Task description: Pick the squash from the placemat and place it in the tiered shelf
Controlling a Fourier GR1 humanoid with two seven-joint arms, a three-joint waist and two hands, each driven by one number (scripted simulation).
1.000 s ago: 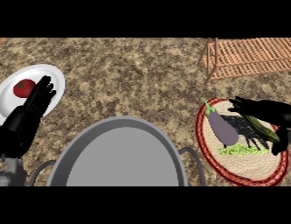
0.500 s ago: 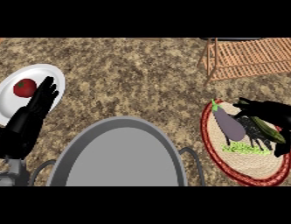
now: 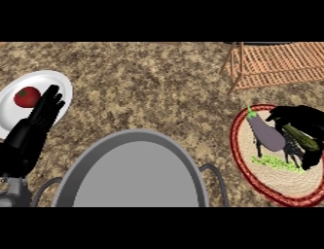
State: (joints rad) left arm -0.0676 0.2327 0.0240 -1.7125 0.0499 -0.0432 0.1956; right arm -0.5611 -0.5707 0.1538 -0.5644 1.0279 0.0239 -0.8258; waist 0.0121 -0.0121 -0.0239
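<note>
A dark green squash (image 3: 300, 137) lies on the round, red-rimmed placemat (image 3: 265, 187) at the right, just right of a purple eggplant (image 3: 265, 133). My right hand (image 3: 309, 122) sits on top of the squash, fingers (image 3: 294, 151) curled down round it and hiding part of it. The squash still looks to be resting on the mat. The wooden tiered shelf (image 3: 286, 63) stands at the far right, beyond the mat. My left hand (image 3: 36, 127) rests open at the left, fingers up, over a white plate's edge.
A white plate (image 3: 6, 104) with a red tomato (image 3: 27, 97) sits at the far left. A large grey pot (image 3: 132, 170) with side handles fills the near middle, between my arms. Speckled counter lies between mat and shelf.
My right hand has moved a little to the right over the placemat and its fingers have curled round the squash. The left hand has hardly moved.
</note>
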